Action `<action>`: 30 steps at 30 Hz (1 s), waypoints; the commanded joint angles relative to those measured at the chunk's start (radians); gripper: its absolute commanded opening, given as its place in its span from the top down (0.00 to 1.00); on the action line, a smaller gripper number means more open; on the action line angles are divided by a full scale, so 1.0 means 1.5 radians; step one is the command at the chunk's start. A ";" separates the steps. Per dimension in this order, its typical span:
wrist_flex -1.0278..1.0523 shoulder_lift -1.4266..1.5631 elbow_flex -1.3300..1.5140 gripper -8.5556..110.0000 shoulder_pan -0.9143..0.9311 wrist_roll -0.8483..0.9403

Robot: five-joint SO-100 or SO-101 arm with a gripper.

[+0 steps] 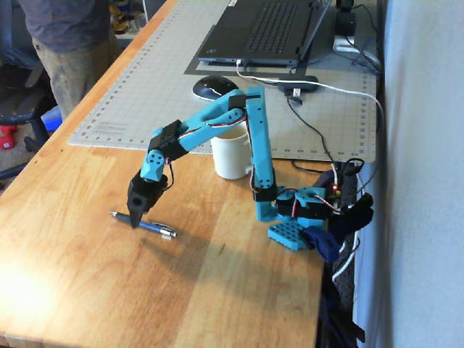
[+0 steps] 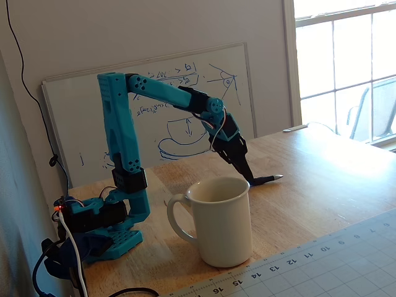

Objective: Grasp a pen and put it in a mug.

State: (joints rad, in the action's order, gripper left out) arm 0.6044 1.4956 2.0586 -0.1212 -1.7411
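A dark blue pen (image 1: 156, 228) with a silver clip lies flat on the wooden table (image 1: 87, 290). In a fixed view its black grip and silver tip show past the fingers. My black gripper (image 1: 135, 222) points down onto the pen near its left end, and its jaws look closed together around it (image 2: 250, 180). The pen still rests on the table. A white mug (image 1: 230, 154) stands upright and empty-looking behind the arm, near its blue base (image 1: 293, 233). The mug is large in the foreground of the other fixed view (image 2: 219, 223).
A grey cutting mat (image 1: 138, 94) carries a laptop (image 1: 268, 29) and a black mouse (image 1: 212, 87). Cables (image 1: 319, 130) run to the arm's base at the table's right edge. A person (image 1: 69, 43) stands at the far left. A whiteboard (image 2: 185, 105) leans on the wall.
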 commanded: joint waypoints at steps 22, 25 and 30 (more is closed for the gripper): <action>-0.013 0.049 -0.050 0.92 -0.007 0.003; -0.013 0.115 -0.048 0.91 -0.007 0.004; -0.014 0.211 -0.048 0.91 0.000 0.040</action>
State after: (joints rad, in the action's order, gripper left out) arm 0.5983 1.6414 2.0356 -0.1227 -1.7257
